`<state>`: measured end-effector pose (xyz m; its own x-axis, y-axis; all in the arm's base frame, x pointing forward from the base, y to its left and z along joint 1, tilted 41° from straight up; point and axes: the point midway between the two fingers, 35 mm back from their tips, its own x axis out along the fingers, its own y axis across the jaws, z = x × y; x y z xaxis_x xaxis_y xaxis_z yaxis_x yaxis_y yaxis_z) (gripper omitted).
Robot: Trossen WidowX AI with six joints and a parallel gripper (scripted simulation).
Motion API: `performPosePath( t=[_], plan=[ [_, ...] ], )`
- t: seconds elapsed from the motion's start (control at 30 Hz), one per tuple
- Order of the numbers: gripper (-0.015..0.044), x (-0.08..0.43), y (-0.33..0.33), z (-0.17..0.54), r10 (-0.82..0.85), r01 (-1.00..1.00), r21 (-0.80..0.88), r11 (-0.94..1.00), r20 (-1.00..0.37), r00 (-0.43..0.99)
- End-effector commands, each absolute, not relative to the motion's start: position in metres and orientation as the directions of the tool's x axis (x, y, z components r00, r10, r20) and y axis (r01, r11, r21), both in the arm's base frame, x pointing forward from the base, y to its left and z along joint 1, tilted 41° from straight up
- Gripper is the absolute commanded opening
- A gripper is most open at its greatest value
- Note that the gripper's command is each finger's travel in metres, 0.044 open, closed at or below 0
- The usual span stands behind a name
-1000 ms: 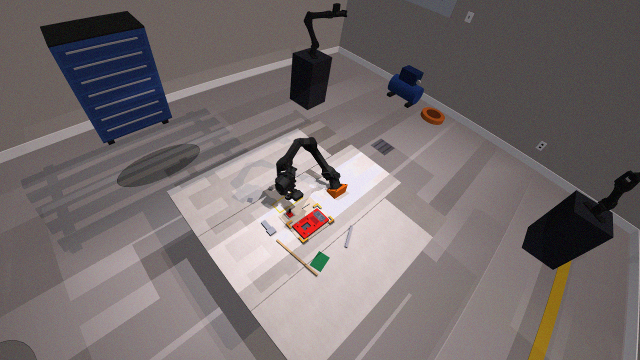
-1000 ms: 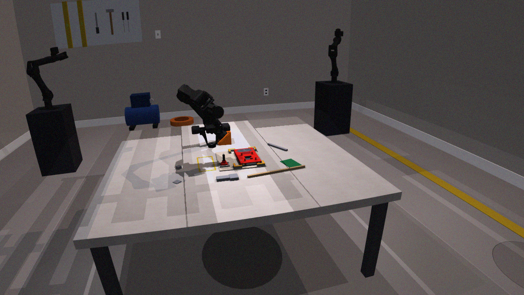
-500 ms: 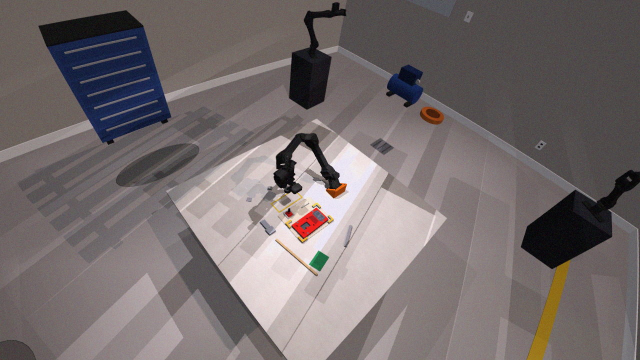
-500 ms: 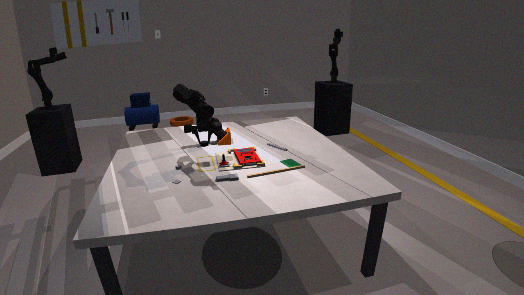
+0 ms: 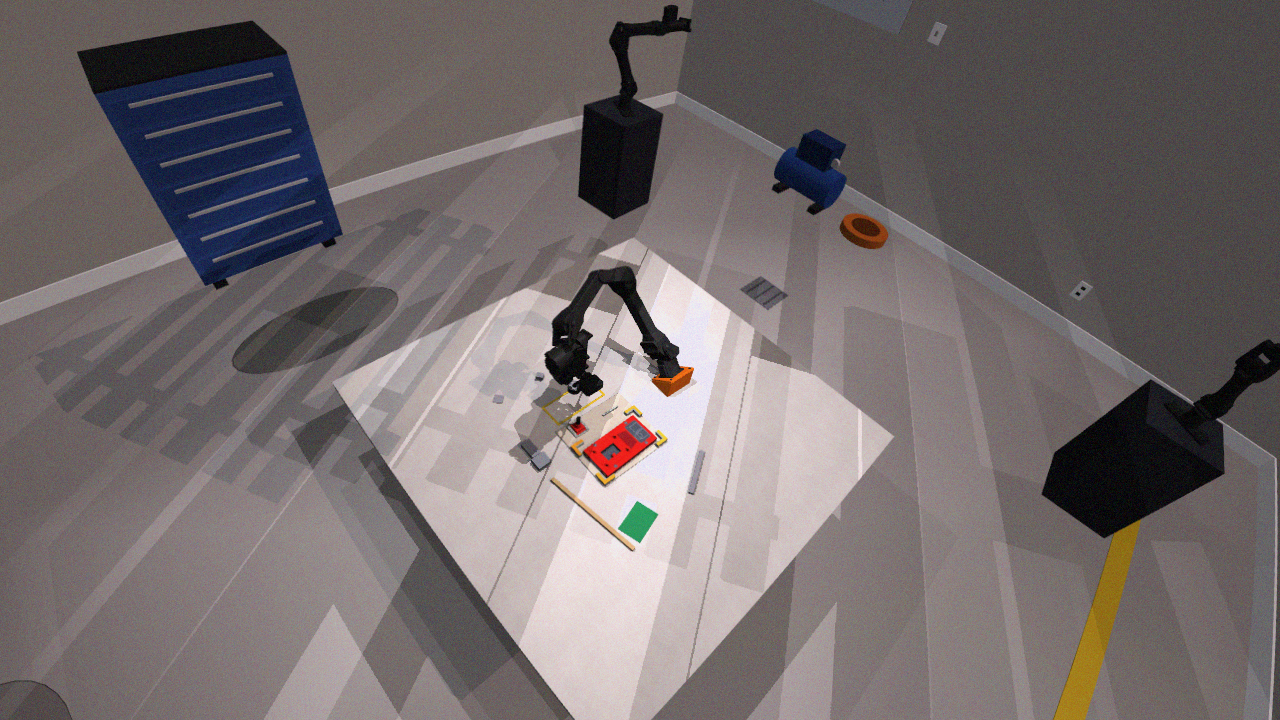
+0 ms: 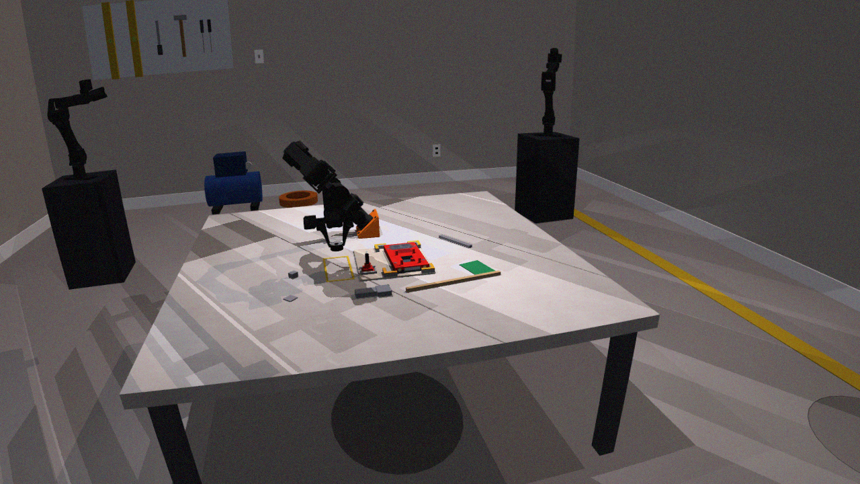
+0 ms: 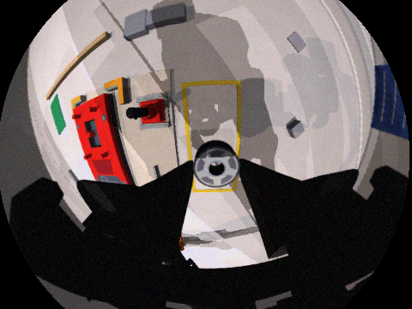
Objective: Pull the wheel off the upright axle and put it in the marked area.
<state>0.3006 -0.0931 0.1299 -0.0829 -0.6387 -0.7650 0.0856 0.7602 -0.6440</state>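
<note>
The wheel [image 6: 336, 246] [image 7: 216, 166] is grasped between the fingertips of the hand [image 6: 336, 243] [image 7: 215, 164] and is held above the desk [image 5: 760, 537] [image 6: 481, 312] [image 7: 266, 26]. In the wrist view, the wheel is seen over the near part of the yellow-outlined area [image 5: 547, 412] [image 6: 325, 269] [image 7: 239, 112], which is marked on the desk. Beside that outline, the upright black axle [image 5: 578, 420] [image 6: 367, 259] [image 7: 136, 112] is left bare on its red base [image 5: 580, 428] [image 6: 367, 268] [image 7: 158, 111]. Next to it, a red plate [image 5: 611, 452] [image 6: 406, 257] [image 7: 100, 137] is bordered by yellow corner pieces. Farther out, a wooden strip [image 5: 590, 513] [image 6: 452, 281] [image 7: 77, 64] and a green rectangle [image 5: 638, 522] [image 6: 476, 267] [image 7: 57, 115] are laid near each other. The arm is mounted at an orange bracket [image 5: 673, 381] [image 6: 369, 226].
</note>
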Motion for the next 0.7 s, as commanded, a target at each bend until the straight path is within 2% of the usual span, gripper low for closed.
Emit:
performPosePath(
  t=[0.0, 0.5, 0.67],
  plan=[
    [0.0000, 0.299, -0.106, 0.115, -0.640, 0.082, -0.647, 0.758, -0.763, -0.089],
    [0.0000, 0.290, -0.139, 0.078, -0.645, 0.082, -0.651, 0.755, -0.759, -0.090],
    [0.0131, 0.291, -0.136, 0.081, -0.642, 0.085, -0.648, 0.757, -0.761, -0.091]
  ],
)
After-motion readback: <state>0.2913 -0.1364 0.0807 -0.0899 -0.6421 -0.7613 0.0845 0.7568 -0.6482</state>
